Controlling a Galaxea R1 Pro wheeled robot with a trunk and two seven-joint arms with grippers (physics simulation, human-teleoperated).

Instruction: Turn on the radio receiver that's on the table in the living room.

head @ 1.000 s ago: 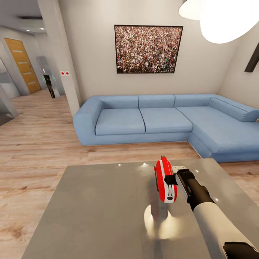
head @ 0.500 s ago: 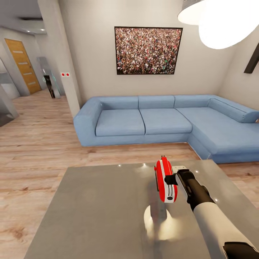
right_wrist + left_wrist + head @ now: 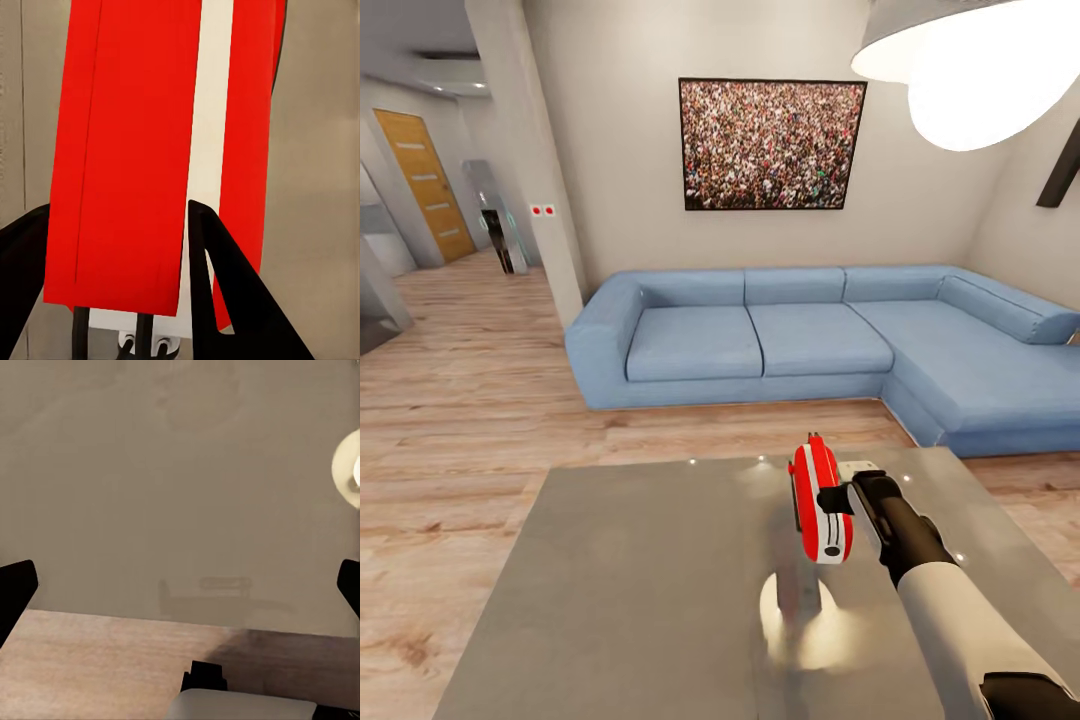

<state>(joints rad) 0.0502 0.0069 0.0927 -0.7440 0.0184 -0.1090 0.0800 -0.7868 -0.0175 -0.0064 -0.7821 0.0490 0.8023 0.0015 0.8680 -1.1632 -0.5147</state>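
Robot is in the living room, backing slowly away from the near edge of the table (image 3: 650,560), w/ the sofa (image 3: 760,335) beyond the far side. Radio (image 3: 820,497) is held up on its edge above the table's right half, antenna end pointing away. Right gripper (image 3: 837,502) is at the radio's right side; wrist view has both fingers around the red body (image 3: 135,150), so it looks clamped on the radio. Left gripper (image 3: 180,592) hangs over bare tabletop, fingers spread wide, holding nothing. Reach & grasp look done; no light or dial change visible, so can't tell if it's switched on, prob. that's what's left.
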